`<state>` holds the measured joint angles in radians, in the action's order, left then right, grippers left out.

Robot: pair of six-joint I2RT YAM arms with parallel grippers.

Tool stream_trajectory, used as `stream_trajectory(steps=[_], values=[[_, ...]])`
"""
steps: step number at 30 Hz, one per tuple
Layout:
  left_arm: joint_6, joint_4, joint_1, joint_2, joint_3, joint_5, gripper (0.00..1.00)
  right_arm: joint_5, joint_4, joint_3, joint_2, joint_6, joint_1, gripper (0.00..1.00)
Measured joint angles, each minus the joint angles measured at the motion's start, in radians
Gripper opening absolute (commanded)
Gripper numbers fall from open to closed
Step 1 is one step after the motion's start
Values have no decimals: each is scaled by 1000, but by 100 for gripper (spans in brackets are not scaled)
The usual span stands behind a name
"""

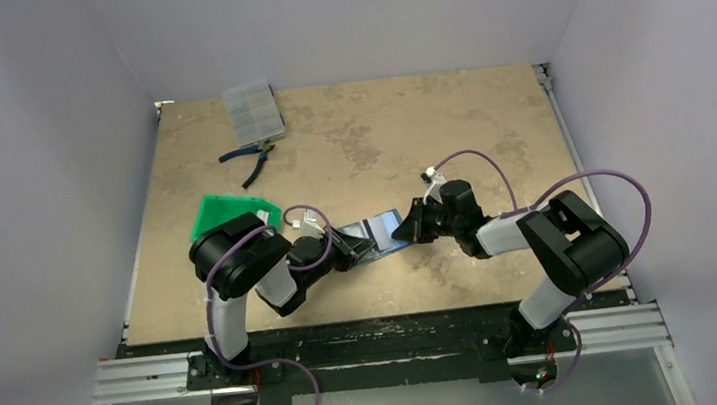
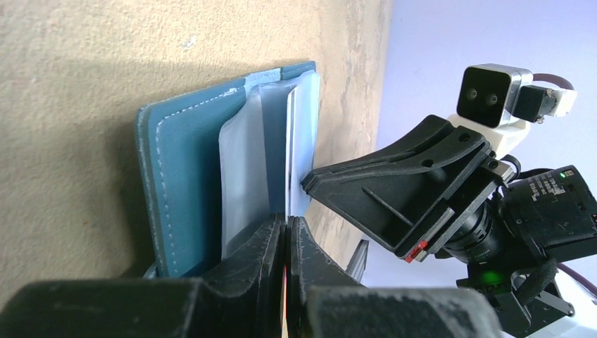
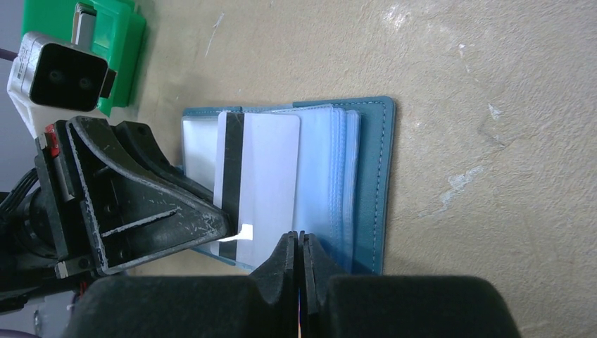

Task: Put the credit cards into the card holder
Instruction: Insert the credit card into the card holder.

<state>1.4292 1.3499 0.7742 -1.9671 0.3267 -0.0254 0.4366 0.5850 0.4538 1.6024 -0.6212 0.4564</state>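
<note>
The teal-blue card holder (image 1: 377,229) lies open on the table between my two grippers, with its clear pockets fanned out (image 3: 331,169). A pale credit card (image 3: 267,169) with a black stripe lies over the pockets; in the left wrist view it shows edge-on (image 2: 290,141). My left gripper (image 2: 287,229) is shut on the card's stripe end, and it also shows in the right wrist view (image 3: 227,227). My right gripper (image 3: 301,239) is shut, its tips against the pocket sleeves beside the card. I cannot tell whether it pinches a sleeve.
A green plastic tray (image 1: 235,213) stands just left of the left arm's wrist. A clear compartment box (image 1: 252,111) and blue-handled pliers (image 1: 249,159) lie at the back left. The table's right edge rail (image 1: 570,150) runs beside the right arm.
</note>
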Motion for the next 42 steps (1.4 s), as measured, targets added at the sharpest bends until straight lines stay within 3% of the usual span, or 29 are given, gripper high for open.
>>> stream_trajectory(steps=[9, 31, 33, 36, 39, 42], values=[[-19, -9, 1, -16, 38, -1, 0, -57, -72, 0, -56, 13, 1, 17], [-53, -97, -3, -61, 163, -82, 0, -74, -52, 3, -39, 19, -32, 20], [-54, -101, -4, -62, 169, -84, 6, -79, -53, 3, -40, 19, -34, 21], [-69, -142, -4, -46, 176, -85, 23, -79, -55, 1, -45, 19, -39, 21], [-109, -252, -2, 14, 193, -88, 36, -79, -57, -2, -50, 19, -43, 20], [-169, -403, 1, 93, 225, -85, 42, -79, -58, -6, -53, 19, -49, 21]])
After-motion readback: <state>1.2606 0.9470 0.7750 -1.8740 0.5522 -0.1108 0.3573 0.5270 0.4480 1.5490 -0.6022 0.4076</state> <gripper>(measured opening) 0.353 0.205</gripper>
